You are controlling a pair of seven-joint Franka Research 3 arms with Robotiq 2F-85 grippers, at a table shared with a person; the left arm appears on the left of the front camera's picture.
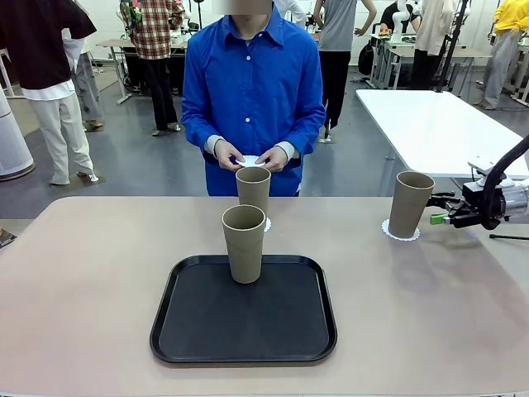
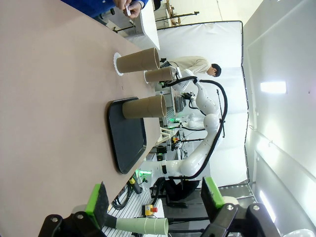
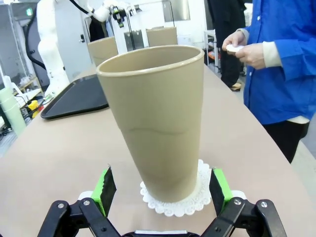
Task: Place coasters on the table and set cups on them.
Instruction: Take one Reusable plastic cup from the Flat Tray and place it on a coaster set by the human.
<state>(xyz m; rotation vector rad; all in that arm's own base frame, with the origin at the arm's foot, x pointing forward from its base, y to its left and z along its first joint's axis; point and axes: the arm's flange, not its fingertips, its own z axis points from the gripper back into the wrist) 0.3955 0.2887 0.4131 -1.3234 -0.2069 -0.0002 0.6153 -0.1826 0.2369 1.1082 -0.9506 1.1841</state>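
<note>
Clear: worktop (image 1: 91, 281) at left of frame and lower right; front half of black tray (image 1: 248, 331).
Obstacles: cup (image 1: 244, 244) on tray's far edge; second cup (image 1: 253, 192) just behind it, centre; third cup (image 1: 410, 203) at right, wide-jawed right end effector (image 1: 438, 218) just beside it; person's hands (image 1: 248, 155) above far edge.

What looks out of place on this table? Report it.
Nothing spilled or tipped. One cup stands on the black tray with no coaster under it; the far cup and right cup stand upright on coasters.
</note>
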